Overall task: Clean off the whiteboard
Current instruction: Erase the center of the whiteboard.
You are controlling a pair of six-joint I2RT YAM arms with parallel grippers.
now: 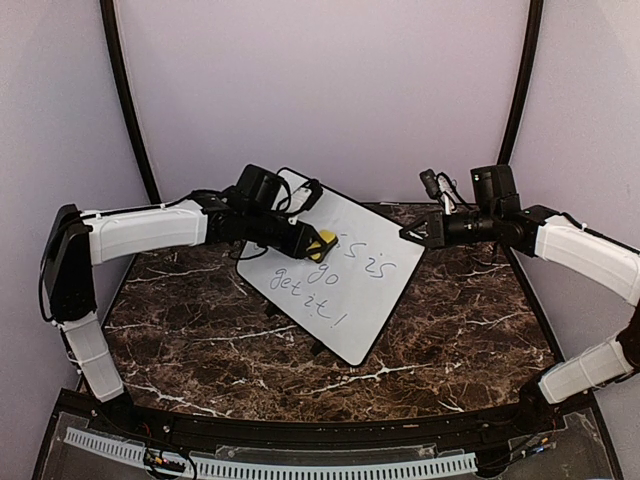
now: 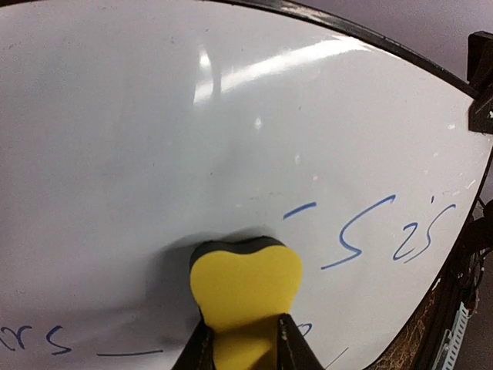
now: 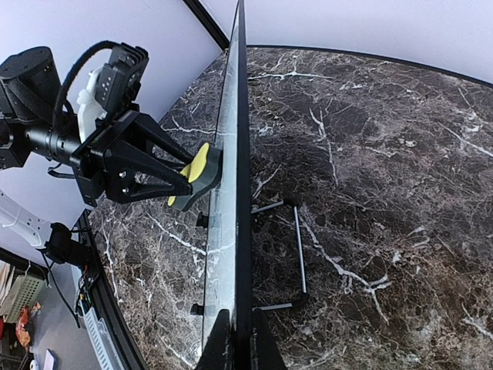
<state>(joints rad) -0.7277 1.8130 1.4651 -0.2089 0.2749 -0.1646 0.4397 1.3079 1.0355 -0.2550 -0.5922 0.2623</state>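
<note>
The whiteboard [image 1: 355, 270] stands tilted on the marble table, with blue handwriting on its right and lower parts. My left gripper [image 1: 312, 245] is shut on a yellow eraser block [image 1: 325, 244] and presses its dark face against the board. In the left wrist view the eraser [image 2: 245, 287] sits on the whiteboard [image 2: 154, 139], left of blue strokes [image 2: 362, 235]; the area above is wiped clean. My right gripper [image 1: 410, 236] is shut on the board's upper right edge. In the right wrist view the whiteboard [image 3: 240, 154] runs edge-on from my right gripper [image 3: 239, 339], with the eraser [image 3: 196, 173] against its face.
The board's wire stand [image 3: 296, 247] rests on the dark marble table [image 1: 200, 320] behind it. Purple walls enclose the back and sides. A black rail with a white strip [image 1: 300, 465] runs along the near edge.
</note>
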